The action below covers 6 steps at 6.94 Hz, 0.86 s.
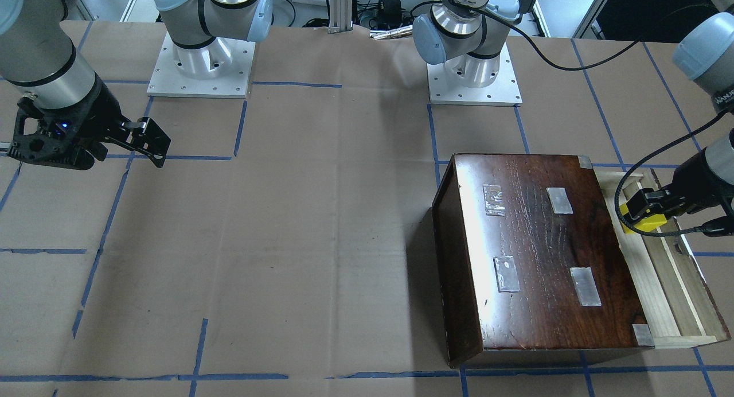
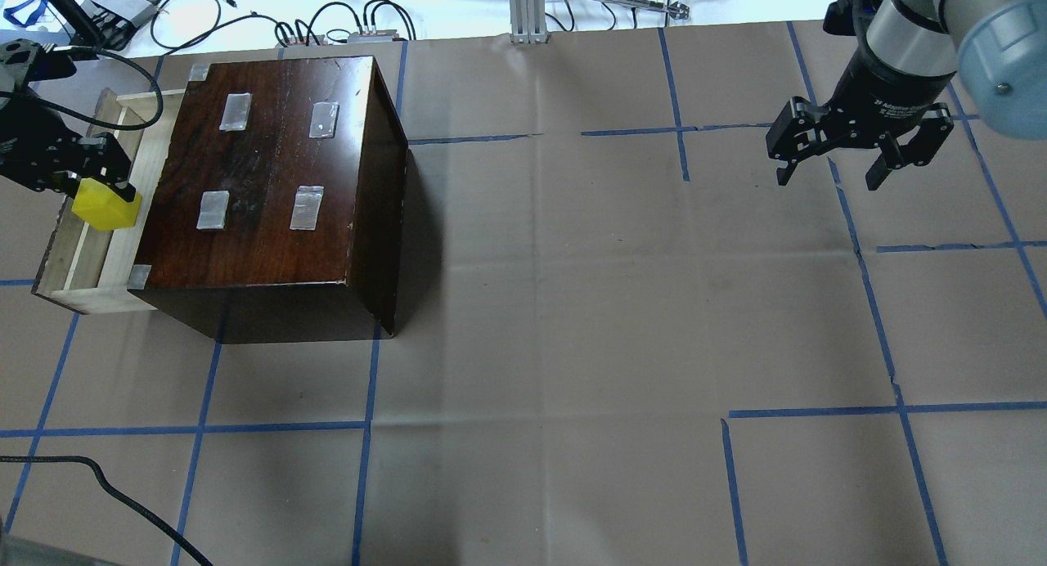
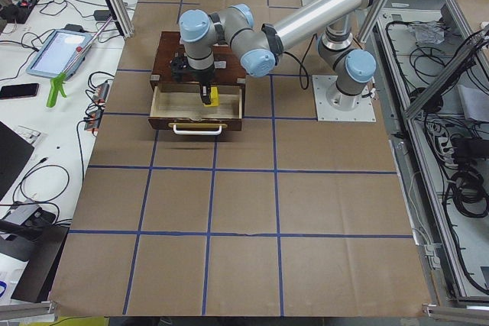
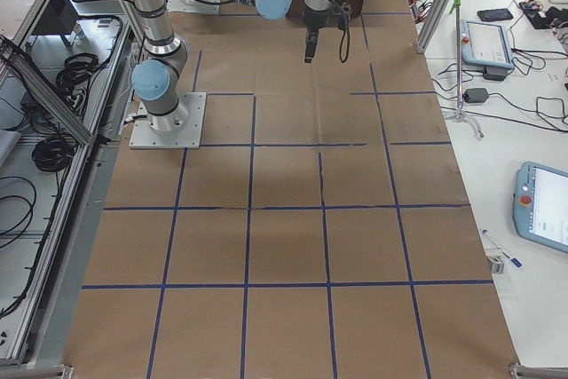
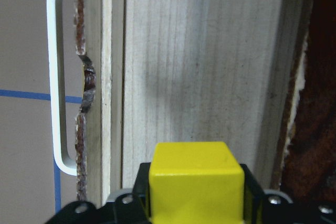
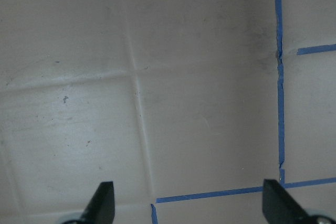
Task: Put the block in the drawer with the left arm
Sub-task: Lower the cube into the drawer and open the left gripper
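Observation:
My left gripper (image 2: 88,180) is shut on the small yellow block (image 2: 105,208) and holds it over the open pale wood drawer (image 2: 92,259) of the dark-brown box (image 2: 270,165). In the left wrist view the block (image 5: 195,182) sits between the black fingers above the drawer floor (image 5: 205,66), on which it casts a shadow. In the front-facing view the block (image 1: 647,222) hangs over the far half of the drawer (image 1: 659,288). My right gripper (image 2: 828,177) is open and empty, far off above the bare table; it also shows in the right wrist view (image 6: 190,205).
The drawer has a white handle (image 5: 58,77) on its dark front. Strips of clear tape lie on the box top (image 1: 533,253). A loose black cable (image 2: 123,67) loops from the left wrist over the drawer. Blue tape lines cross the brown paper table cover (image 2: 572,304).

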Tool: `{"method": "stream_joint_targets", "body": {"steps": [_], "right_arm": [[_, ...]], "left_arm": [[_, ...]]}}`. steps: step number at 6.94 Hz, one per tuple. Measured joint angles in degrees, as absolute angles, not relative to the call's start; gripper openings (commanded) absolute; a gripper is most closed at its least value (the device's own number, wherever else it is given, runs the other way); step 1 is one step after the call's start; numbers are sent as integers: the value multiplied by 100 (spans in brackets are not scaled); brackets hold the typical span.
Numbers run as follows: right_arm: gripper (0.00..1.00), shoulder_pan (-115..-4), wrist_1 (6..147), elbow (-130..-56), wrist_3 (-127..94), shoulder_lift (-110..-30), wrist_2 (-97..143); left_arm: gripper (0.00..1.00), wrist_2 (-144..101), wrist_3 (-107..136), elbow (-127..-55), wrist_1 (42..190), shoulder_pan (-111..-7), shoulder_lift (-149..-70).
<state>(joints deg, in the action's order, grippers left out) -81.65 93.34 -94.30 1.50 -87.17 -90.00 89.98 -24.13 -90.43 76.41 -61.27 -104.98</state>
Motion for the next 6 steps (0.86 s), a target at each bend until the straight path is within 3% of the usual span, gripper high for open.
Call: {"method": "stream_joint_targets", "body": {"steps": [2,3,6], "right_arm": [[100,-8165,9334,-9428,148,-8718,-9000],[100,-8165,9334,-9428,144,-8719,-9000],[100,-8165,9334,-9430,148,-8719,-9000]], "left_arm": [[67,8995,-2428,-9099,7608,-6126,-10591],[99,8991,-2427,-9114,7605,-6127,-10617],[99,8994,-2414,-9049,7611,-6148,-10577]]}}
